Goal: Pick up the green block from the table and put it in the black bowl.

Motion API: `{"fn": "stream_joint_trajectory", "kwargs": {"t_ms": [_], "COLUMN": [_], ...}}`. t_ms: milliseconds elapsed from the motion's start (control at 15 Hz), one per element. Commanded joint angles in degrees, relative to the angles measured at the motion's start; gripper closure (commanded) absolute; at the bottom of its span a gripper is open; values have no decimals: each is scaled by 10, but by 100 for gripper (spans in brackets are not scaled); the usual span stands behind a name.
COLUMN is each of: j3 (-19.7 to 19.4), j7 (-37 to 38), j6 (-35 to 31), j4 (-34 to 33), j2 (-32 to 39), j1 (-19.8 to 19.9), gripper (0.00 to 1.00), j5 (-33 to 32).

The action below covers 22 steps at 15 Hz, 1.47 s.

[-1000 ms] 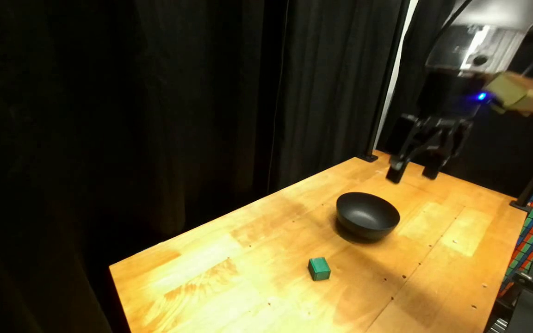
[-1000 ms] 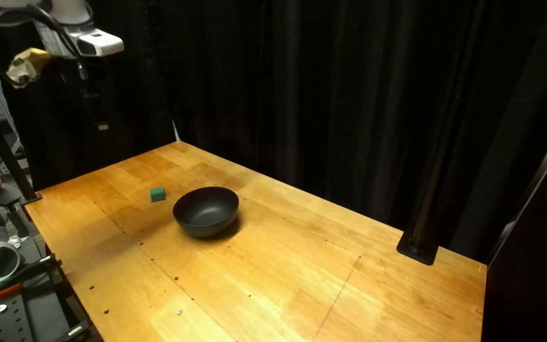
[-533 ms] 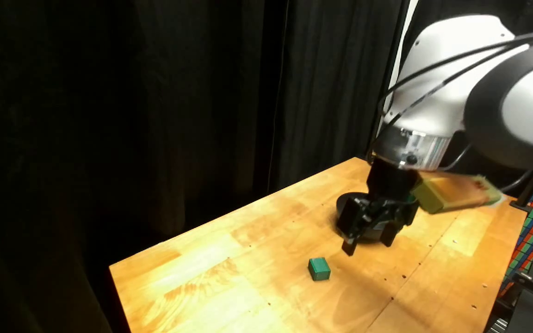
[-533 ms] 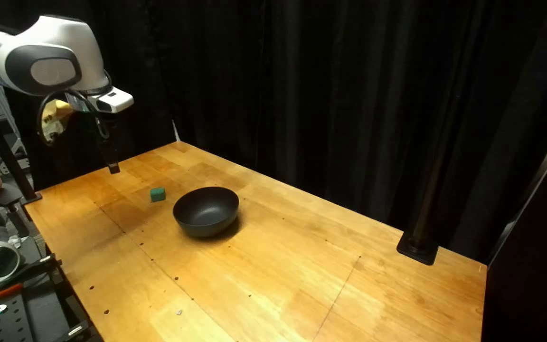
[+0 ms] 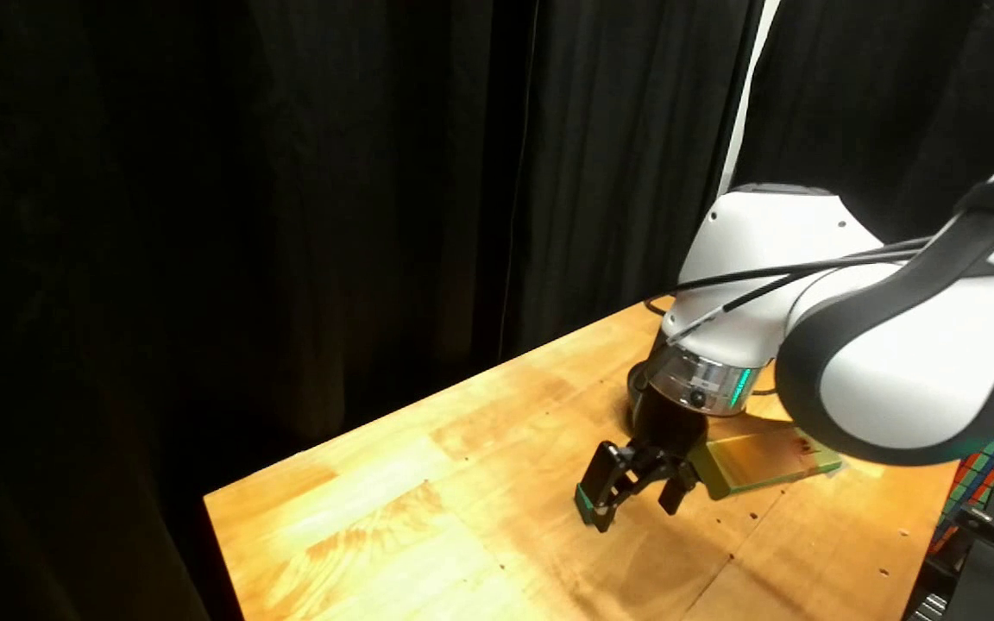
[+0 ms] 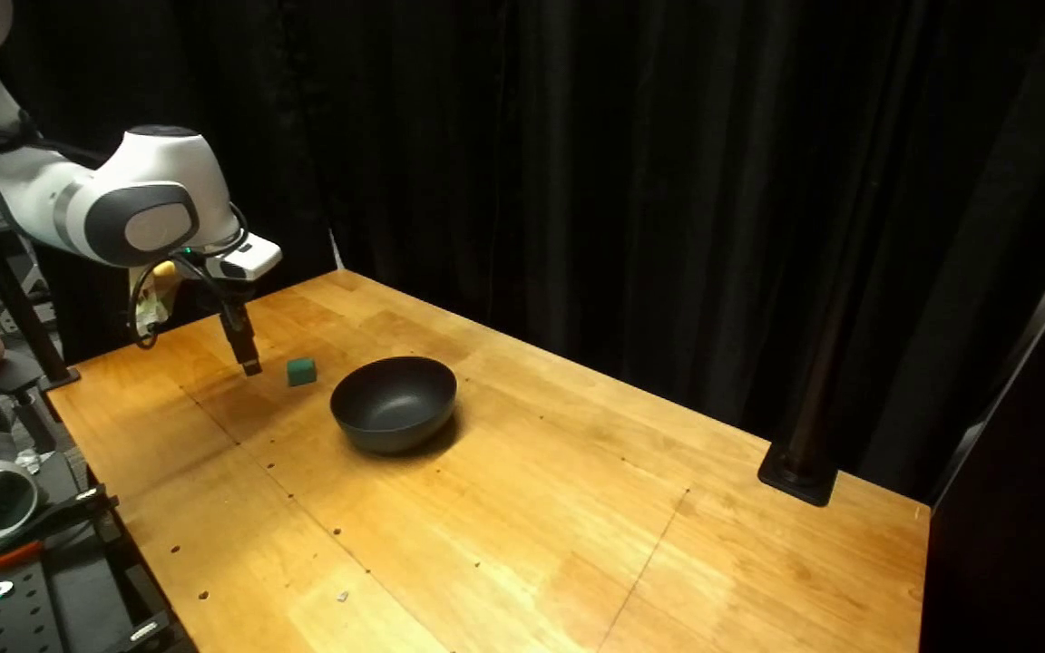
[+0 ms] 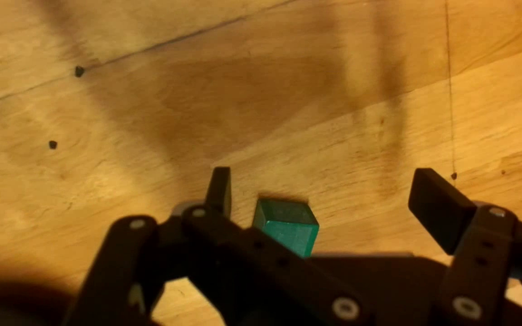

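Moved: one gripper [image 5: 636,514], lower, spread | on one table [image 6: 532,508]: one green block [image 6: 301,372], one black bowl [image 6: 394,404]

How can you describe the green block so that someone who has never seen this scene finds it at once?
On the wooden table, find the round black bowl. In an exterior view, the green block rests just left of it: a small cube, set apart from the bowl and the dark claw by its teal-green colour.

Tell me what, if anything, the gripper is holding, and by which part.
Nothing is held: the gripper stands open, and the green block rests on the table.
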<state>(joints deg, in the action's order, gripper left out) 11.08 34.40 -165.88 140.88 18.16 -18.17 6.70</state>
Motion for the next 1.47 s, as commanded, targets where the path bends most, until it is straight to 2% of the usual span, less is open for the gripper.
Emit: {"fn": "stream_joint_trajectory", "kwargs": {"t_ms": [0, 333, 400, 467, 667, 800, 933, 1067, 1267, 1400], "j3": [-65, -127, -143, -154, -200, -237, -287, -322, -328, -321], "j7": [30, 35, 39, 40, 58, 77, 121, 159, 195, 226], "j6": [-33, -35, -34, -29, -23, 3, 59, 118, 191, 223], "j4": [-51, -107, -117, -123, -131, -125, -113, -108, -119, -133], "j2": [59, 117, 126, 130, 135, 124, 97, 60, 4, -15], "j1": [-58, -111, -126, -136, -177, -214, -260, -281, -252, -218], "gripper": [0, 0, 25, 27, 51, 66, 82, 83, 83, 83], "j5": [-34, -37, -41, -44, -63, -79, -108, -158, -221, -271]}}
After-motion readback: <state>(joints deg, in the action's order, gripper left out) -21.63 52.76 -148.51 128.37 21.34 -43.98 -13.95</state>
